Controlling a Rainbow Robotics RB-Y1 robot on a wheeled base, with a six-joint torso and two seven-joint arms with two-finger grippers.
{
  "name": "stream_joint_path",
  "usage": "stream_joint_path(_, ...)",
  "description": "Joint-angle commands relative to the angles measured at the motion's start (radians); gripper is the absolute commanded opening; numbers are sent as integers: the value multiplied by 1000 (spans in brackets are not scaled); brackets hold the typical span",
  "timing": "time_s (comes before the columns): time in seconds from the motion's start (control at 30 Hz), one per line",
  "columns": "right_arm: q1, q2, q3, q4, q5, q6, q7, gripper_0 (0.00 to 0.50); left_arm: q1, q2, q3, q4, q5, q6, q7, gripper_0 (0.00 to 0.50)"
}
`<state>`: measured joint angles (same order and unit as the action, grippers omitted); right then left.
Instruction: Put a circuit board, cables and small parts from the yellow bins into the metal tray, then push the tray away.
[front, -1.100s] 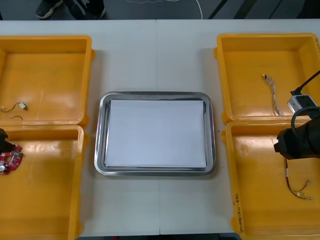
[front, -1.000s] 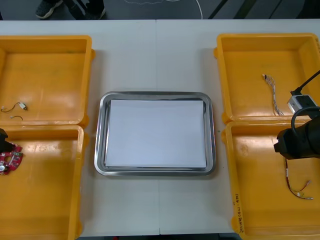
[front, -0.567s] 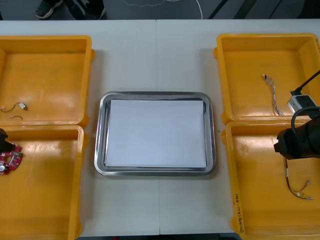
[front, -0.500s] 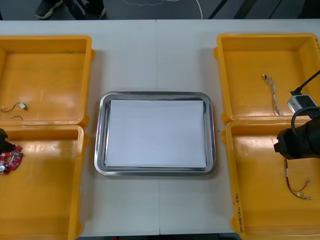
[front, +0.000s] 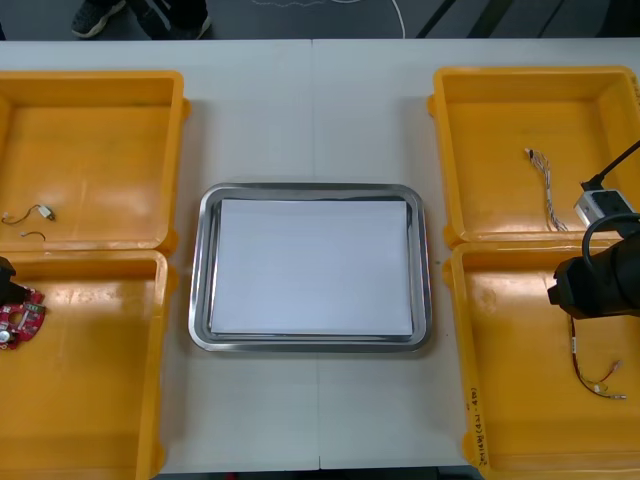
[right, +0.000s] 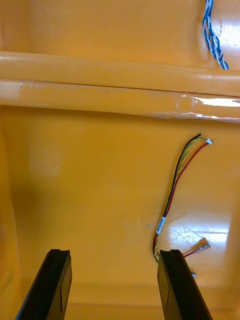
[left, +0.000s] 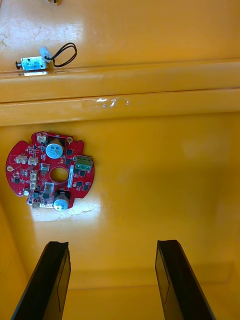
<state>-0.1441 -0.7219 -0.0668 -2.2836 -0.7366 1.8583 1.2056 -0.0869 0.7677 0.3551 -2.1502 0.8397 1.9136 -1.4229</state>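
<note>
Black fingers of the left end effector (left: 111, 250) stand apart, open and gripping nothing, pointing down at the floor of the near left yellow bin (front: 90, 400). The right end effector (right: 112, 257) hangs the same way in the near right yellow bin (front: 520, 400), open and empty.

A round red circuit board (left: 50, 170) lies flat, components up, just beyond one left finger and apart from both. The red and yellow cable (right: 175, 195) runs roughly far to near, its near end curling just beside one right finger without touching it. In the far right yellow bin (front: 500, 130) the blue and white cable (front: 545, 185) also runs far to near. A small metal part (left: 32, 63) with a black wire loop lies in the far left yellow bin (front: 100, 150). Between the bins the metal tray (front: 200, 270) sits on the desk (front: 310, 110), white inside.

From the front, the left arm and part of the board are cut off at the left edge, and the right wrist covers the red and yellow cable's far end.
</note>
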Motion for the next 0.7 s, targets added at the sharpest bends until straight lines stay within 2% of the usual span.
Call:
stream_joint_path(0.03, 15, 12, -30, -8, -4, 6, 0, 500, 19, -10, 30, -27, -8, 6, -93, 500)
stream_joint_path(0.7, 15, 12, -30, -8, -4, 6, 0, 500, 19, -10, 30, -27, -8, 6, -93, 500)
